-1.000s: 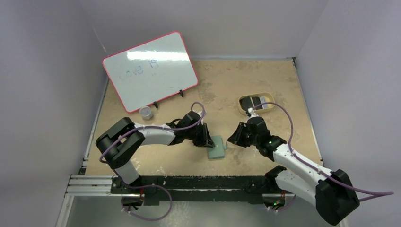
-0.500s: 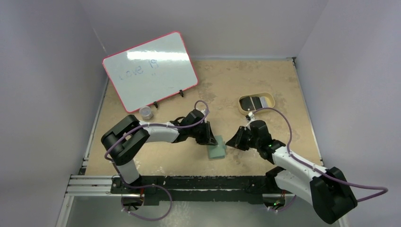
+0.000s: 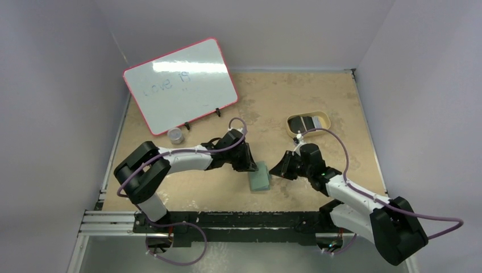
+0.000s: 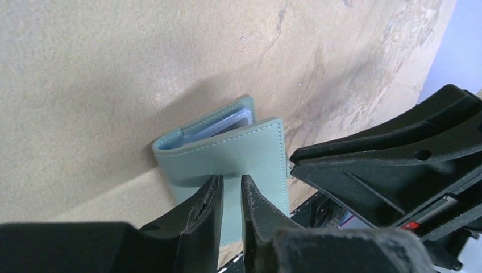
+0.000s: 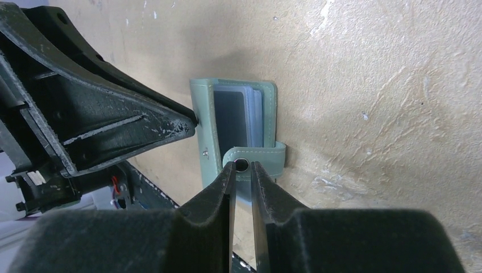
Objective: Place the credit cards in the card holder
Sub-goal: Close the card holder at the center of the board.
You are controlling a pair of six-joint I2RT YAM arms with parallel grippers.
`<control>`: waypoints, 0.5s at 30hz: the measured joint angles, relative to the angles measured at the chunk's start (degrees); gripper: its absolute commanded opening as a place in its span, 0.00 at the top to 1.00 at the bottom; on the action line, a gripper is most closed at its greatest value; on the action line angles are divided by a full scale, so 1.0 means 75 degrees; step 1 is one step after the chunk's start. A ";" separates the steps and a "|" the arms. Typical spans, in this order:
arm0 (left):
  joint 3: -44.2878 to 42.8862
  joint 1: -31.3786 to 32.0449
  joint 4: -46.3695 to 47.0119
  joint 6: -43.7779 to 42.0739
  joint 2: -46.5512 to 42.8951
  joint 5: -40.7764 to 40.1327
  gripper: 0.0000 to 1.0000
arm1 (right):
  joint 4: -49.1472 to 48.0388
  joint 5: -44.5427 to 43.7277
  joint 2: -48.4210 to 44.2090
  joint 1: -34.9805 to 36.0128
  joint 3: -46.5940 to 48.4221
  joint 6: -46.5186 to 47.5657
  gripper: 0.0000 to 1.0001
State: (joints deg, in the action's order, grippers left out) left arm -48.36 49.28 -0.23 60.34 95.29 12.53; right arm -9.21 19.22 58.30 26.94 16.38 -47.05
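Card holder (image 3: 260,177) ajar, pockets (image 5: 230,114) half-hidden | left hand (image 4: 232,190): grip unclear | right hand (image 5: 242,170) over snap tab (image 5: 267,156)

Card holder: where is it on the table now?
In the top view the card holder lies front centre on the table, between the left gripper and right gripper.

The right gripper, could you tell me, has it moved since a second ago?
Yes: the right gripper has shifted slightly away from the tan tray, toward the card holder.

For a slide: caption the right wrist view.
Fingertips of the right end effector flank the snap tab of the card holder; left end effector at its cover edge.
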 measured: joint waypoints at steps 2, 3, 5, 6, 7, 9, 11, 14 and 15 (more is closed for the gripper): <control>-0.0009 0.0000 -0.0076 -0.0012 -0.0003 -0.0085 0.83 | -0.0032 0.0009 0.0035 0.0000 0.0000 0.0000 0.82; -0.0009 0.0000 -0.0117 -0.0015 0.0009 -0.0108 0.83 | -0.0032 0.0012 0.0041 0.0000 0.0000 0.0000 0.82; -0.0076 0.0000 -0.0254 -0.0079 0.0085 -0.0134 0.83 | -0.0058 0.0038 0.0047 0.0000 0.0000 0.0000 0.82; -0.0137 0.0000 -0.0300 -0.0128 0.0163 -0.0140 0.83 | -0.0076 0.0055 0.0052 0.0000 0.0000 0.0000 0.82; -0.0201 0.0000 -0.0321 -0.0160 0.0242 -0.0143 0.84 | -0.0090 0.0073 0.0064 0.0000 0.0000 0.0000 0.82; -0.0315 0.0000 -0.0332 -0.0187 0.0402 -0.0131 0.84 | -0.0102 0.0134 0.0079 0.0000 -0.0003 0.0000 0.82; -0.0408 0.0000 -0.0323 -0.0184 0.0510 -0.0096 0.84 | -0.0143 0.0172 0.0087 0.0000 -0.0006 0.0000 0.83; -0.0478 0.0000 -0.0306 -0.0184 0.0571 -0.0090 0.85 | -0.0259 0.0175 0.0195 0.0000 -0.0006 0.0009 0.82; -0.0478 0.0000 -0.0309 -0.0184 0.0571 -0.0099 0.85 | -0.0315 0.0172 0.0248 0.0000 -0.0020 0.0006 0.82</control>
State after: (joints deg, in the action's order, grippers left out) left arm -51.94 49.28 -2.55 58.96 99.57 11.79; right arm -11.57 20.51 60.16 26.94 16.23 -47.00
